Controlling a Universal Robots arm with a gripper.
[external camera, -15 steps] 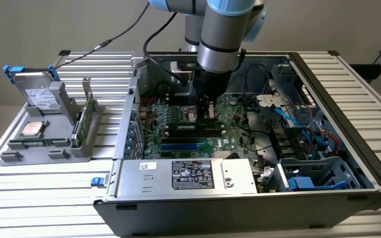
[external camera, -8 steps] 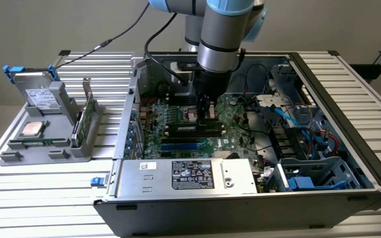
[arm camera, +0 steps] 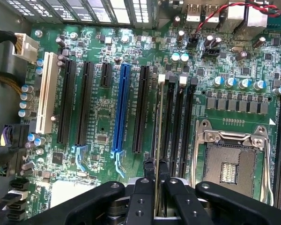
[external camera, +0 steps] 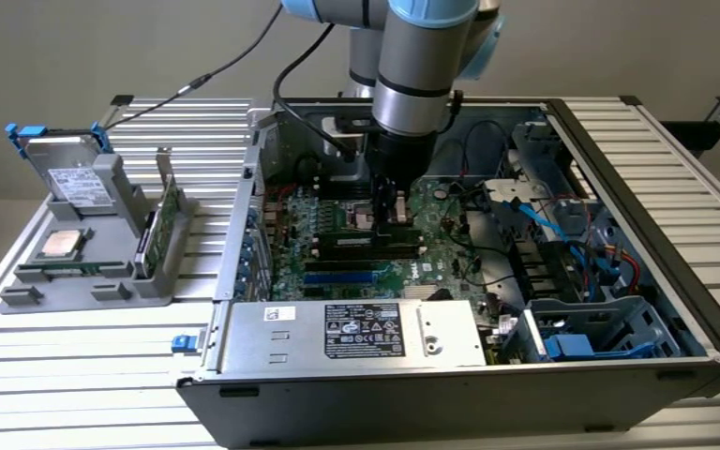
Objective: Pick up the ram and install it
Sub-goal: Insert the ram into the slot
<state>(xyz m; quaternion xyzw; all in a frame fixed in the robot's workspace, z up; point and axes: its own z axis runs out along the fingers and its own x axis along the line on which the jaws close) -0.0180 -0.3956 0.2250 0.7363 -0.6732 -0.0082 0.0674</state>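
Note:
My gripper (external camera: 393,217) reaches straight down into the open computer case (external camera: 697,291), over the motherboard (external camera: 335,220). In the wrist view the gripper (arm camera: 156,165) is shut on the ram (arm camera: 158,136). The ram shows edge-on as a thin green stick. It stands upright along the outermost of the black memory slots (arm camera: 171,126), beside the empty processor socket (arm camera: 229,164). Whether it touches the slot or hangs just above it I cannot tell. The slot's end clips (arm camera: 162,78) show at the far end.
A grey parts holder (external camera: 35,295) on the exterior view's left carries a hard drive (external camera: 72,173), a silver processor chip (external camera: 60,242) and a green expansion card (external camera: 166,225). The power supply (external camera: 353,333), drive cage (external camera: 585,337) and loose cables (external camera: 547,216) crowd the case. A blue slot (arm camera: 121,112) lies nearby.

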